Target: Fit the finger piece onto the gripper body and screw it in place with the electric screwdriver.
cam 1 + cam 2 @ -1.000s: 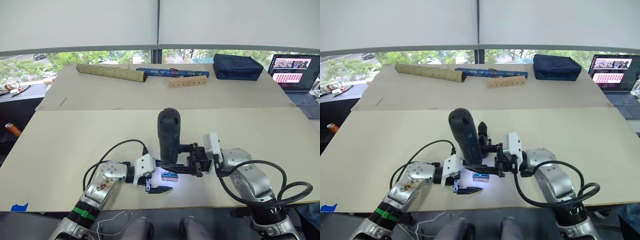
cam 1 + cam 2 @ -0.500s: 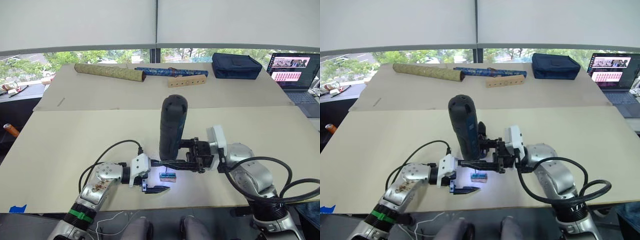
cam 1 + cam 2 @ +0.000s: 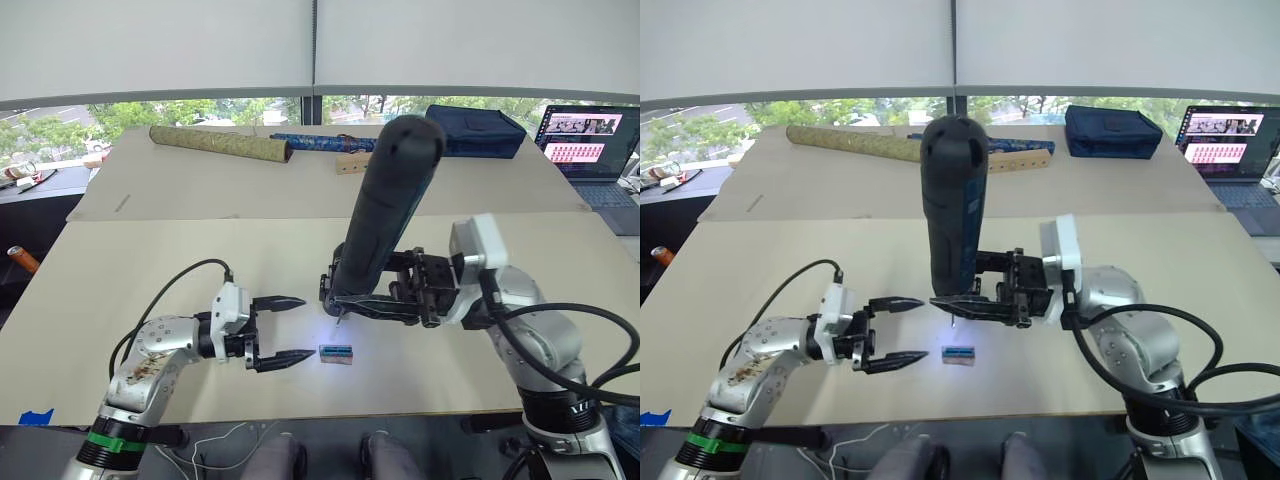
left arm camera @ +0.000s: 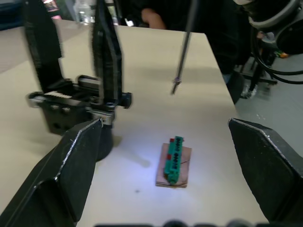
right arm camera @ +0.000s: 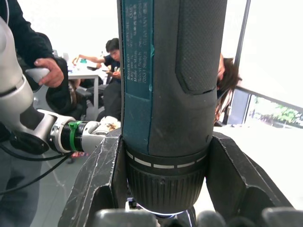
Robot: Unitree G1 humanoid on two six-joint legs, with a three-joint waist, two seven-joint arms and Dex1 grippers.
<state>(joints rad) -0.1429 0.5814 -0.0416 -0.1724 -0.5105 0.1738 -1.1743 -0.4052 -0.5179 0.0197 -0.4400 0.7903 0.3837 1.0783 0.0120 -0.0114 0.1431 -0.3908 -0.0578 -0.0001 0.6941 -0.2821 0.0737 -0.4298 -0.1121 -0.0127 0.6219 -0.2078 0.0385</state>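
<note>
Right gripper clamping thick black cylindrical electric screwdriver upright, left gripper spread, empty, near small tan-and-green block

L gripper low over table, fingers wide apart, empty. R gripper up higher, squeezing electric screwdriver.

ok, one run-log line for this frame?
right gripper: shut on electric screwdriver, bit above table | left gripper: open, empty | gripper body: above table beside tan-and-green block
</note>
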